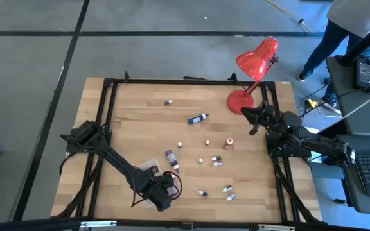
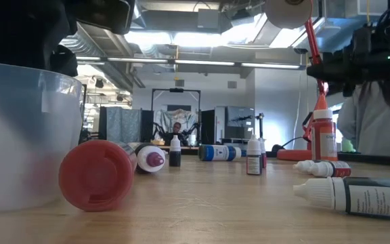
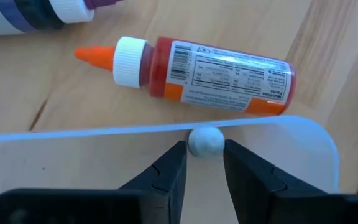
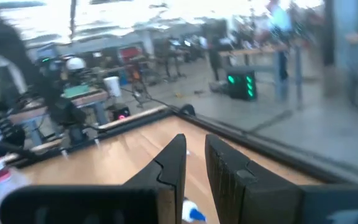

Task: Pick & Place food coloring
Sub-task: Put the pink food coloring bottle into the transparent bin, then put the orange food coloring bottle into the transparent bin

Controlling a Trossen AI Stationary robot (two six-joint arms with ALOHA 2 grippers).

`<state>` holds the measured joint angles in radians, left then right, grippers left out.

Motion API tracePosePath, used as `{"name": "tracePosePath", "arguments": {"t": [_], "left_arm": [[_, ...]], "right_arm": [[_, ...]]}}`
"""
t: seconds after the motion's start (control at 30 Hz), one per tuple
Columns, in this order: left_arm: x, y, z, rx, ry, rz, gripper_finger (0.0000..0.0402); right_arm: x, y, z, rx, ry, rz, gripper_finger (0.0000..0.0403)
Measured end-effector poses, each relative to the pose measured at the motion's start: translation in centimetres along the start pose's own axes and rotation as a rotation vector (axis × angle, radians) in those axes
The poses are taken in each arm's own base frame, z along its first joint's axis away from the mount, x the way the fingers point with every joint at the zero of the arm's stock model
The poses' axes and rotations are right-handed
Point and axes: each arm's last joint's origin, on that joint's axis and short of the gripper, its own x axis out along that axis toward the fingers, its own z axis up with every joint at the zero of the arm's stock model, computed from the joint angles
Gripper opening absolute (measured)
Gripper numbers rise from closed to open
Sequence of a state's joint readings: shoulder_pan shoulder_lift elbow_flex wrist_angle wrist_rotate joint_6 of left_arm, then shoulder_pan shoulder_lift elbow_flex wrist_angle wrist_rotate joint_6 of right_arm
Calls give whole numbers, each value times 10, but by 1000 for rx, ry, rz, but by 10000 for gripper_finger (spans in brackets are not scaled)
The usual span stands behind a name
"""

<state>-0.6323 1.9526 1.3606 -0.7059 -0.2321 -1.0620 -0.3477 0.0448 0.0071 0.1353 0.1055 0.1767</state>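
My left gripper points down over the clear plastic tray near the table's front edge. A tiny food coloring bottle shows only as a round white cap between its slightly parted fingertips, over the tray's rim. Just beyond the tray lie a red bottle with an orange tip and a purple one, both on their sides. More food coloring bottles are scattered over the wooden table. My right gripper moves, slightly open and level at the table's right edge, next to the red lamp. My left gripper has the small white cap between its two fingertips, which come from above and point down. Whether the tips touch the cap I cannot tell. The bottle's body below the cap is hidden.
A blue bottle lies mid-table. An orange-capped one stands upright at the right, and a dark one lies near the front right. In the low view a red bottle lies beside the tray wall. A person stands beyond the far right corner.
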Motion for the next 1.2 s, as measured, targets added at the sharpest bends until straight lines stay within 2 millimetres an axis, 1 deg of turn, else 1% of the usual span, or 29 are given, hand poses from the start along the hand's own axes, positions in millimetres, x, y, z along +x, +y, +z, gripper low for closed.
{"name": "tracePosePath", "arguments": {"t": [0.1,0.27,0.33,0.47,0.63,0.77,0.87,0.97,1.07,1.2], "left_arm": [[0,0,0,-18,0,0,112],[-1,0,0,-24,6,-5,138],[-3,0,1,-26,4,-12,149],[-13,-1,4,-29,-23,-42,162],[-32,0,8,-41,-61,-95,166],[-53,2,12,-61,-92,-146,163],[-71,9,21,-101,-144,-173,162],[-87,18,35,-122,-252,-187,164],[-103,26,50,-63,-344,-209,166],[-116,40,66,41,-405,-210,165]], "right_arm": [[0,3,4,-55,-33,82,65],[-1,7,8,-27,-59,195,65],[-1,8,10,-20,-53,213,65],[-3,10,23,-24,-91,223,65],[-7,14,48,-37,-160,233,65],[-10,17,68,-77,-151,228,65],[-8,19,79,-66,-87,220,65],[-5,21,87,-47,-4,211,65],[0,25,93,-80,93,259,65],[9,32,109,-150,177,309,65]]}}
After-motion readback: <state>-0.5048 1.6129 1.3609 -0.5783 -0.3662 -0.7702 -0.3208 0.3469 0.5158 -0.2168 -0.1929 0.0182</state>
